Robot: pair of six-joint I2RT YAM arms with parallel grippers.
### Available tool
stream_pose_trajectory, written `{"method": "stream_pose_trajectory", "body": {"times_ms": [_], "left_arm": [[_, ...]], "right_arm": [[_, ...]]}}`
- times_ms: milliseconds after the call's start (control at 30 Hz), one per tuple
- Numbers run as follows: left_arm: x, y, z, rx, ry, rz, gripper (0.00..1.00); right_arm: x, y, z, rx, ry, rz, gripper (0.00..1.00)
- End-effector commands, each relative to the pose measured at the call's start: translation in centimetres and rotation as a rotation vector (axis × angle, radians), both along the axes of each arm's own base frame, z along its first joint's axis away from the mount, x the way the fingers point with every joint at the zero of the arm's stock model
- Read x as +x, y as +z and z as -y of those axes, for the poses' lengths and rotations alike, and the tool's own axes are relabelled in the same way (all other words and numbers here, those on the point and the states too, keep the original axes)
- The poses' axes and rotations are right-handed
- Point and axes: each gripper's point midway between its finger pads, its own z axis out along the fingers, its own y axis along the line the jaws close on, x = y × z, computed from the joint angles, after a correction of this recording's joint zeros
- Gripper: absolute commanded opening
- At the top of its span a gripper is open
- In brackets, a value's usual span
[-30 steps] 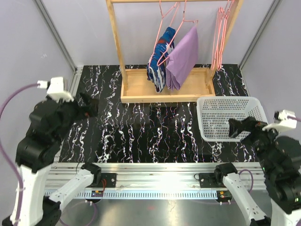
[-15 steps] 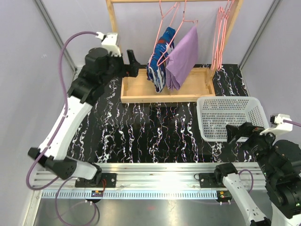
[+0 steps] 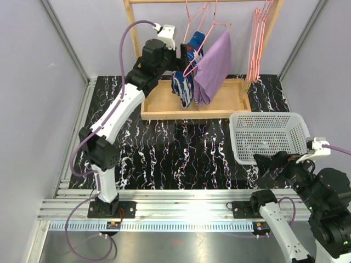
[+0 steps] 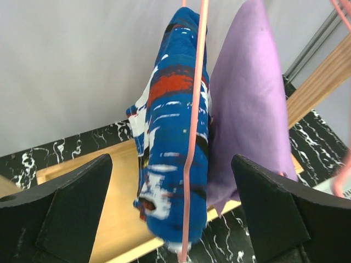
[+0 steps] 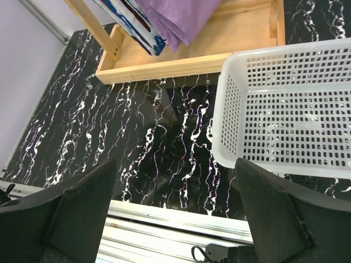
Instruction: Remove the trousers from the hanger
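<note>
Two trousers hang on pink hangers (image 3: pixel 198 24) from the wooden rack. The dark blue pair with white and red streaks (image 3: pixel 185 76) (image 4: pixel 175 126) is on the left, and the plain lilac pair (image 3: pixel 213 71) (image 4: pixel 249 104) hangs right beside it. My left gripper (image 3: pixel 184 53) (image 4: pixel 171 161) is raised to the blue pair and stands open. The blue cloth and a pink hanger wire (image 4: pixel 193 142) show between its fingers, just ahead of them, not gripped. My right gripper (image 3: pixel 264 163) (image 5: pixel 175 164) hovers open and holds nothing, high over the table by the basket's near left corner.
The rack's wooden base tray (image 3: pixel 164 104) sits at the back of the black marbled table (image 3: pixel 164 148). A white perforated basket (image 3: pixel 269 134) (image 5: pixel 285 104) stands at the right. Several spare pink hangers (image 3: pixel 256 44) hang at the rack's right post.
My left arm has swung from the near left side up and across to the rack, reaching the blue trousers. The right gripper has drifted slightly left and nearer.
</note>
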Motion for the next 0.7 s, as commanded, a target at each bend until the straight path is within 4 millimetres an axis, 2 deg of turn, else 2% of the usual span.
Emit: {"method": "stream_pose_trajectory", "body": {"times_ms": [0, 33, 100, 133, 200, 233, 333, 400, 533, 667], "left_arm": [[2.1, 2.4, 1.1, -0.017, 0.019, 0.104, 0.90], [2.5, 2.7, 1.1, -0.013, 0.031, 0.106, 0.82], [3.0, 2.2, 1.4, 0.012, 0.041, 0.109, 0.75], [3.5, 1.9, 1.7, 0.021, 0.047, 0.113, 0.63], [3.8, 1.8, 2.0, 0.034, 0.055, 0.126, 0.54], [4.0, 1.9, 2.0, 0.032, 0.061, 0.133, 0.41], [4.5, 1.6, 2.4, 0.025, 0.067, 0.136, 0.28], [4.5, 1.6, 2.5, 0.015, 0.062, 0.137, 0.16], [4.4, 2.2, 2.9, -0.011, 0.059, 0.146, 0.00], [3.5, 4.3, 2.7, -0.048, 0.056, 0.170, 0.00]], "right_arm": [[0.2, -0.6, -1.2, 0.010, 0.065, -0.008, 0.96], [0.3, -0.8, -1.2, 0.011, 0.068, -0.010, 0.95], [0.5, -1.6, -1.4, 0.009, 0.070, -0.028, 0.94], [0.4, -1.8, -1.5, 0.012, 0.077, -0.034, 0.94], [0.5, -2.3, -1.7, 0.016, 0.085, -0.041, 0.93], [0.4, -2.2, -1.9, 0.024, 0.096, -0.039, 0.93], [0.4, -2.4, -2.1, 0.026, 0.107, -0.041, 0.93], [0.3, -2.4, -2.2, 0.026, 0.113, -0.042, 0.93], [0.4, -2.6, -2.5, 0.032, 0.133, -0.048, 0.92], [0.5, -3.5, -3.1, 0.039, 0.162, -0.071, 0.92]]}}
